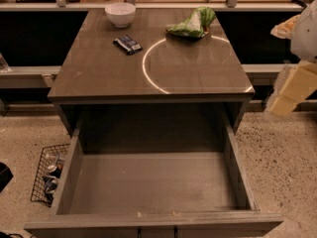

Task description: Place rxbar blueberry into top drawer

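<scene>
Camera view puts your gripper (pixel 292 86) at the right edge, grip unreadable, rxbar blueberry (pixel 128 44) well to its left, top drawer (pixel 153 182) open at the bottom centre.

You see a white bowl (pixel 120 14) and a green-and-white chip bag (pixel 190 25) at the far end of the table (pixel 99 78). A wire basket (pixel 45 175) stands on the floor (pixel 282 152) to the left. The gripper (pixel 291 90) hangs beyond the table's right side.

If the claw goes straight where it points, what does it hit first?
Probably the floor: the claw sits right of the table, angled down-left, beside the top drawer. Depth unclear.
</scene>
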`<state>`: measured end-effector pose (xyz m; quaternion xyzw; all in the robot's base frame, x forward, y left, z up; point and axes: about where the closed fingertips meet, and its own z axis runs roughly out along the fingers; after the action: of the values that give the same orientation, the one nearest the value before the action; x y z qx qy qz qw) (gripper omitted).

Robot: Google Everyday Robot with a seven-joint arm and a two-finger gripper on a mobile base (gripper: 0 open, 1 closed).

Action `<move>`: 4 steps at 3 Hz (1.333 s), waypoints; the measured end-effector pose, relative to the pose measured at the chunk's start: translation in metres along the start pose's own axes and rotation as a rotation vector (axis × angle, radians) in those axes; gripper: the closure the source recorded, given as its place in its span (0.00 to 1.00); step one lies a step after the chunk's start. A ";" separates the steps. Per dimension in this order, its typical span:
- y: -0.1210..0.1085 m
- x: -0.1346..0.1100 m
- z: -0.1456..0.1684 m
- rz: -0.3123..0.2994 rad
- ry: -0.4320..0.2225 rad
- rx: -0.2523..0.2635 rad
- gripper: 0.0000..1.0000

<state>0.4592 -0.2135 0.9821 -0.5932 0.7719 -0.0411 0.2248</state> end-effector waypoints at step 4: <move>-0.227 -0.070 0.049 0.272 -0.712 0.351 0.00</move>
<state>0.6961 -0.2043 1.0339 -0.4159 0.6984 0.0657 0.5787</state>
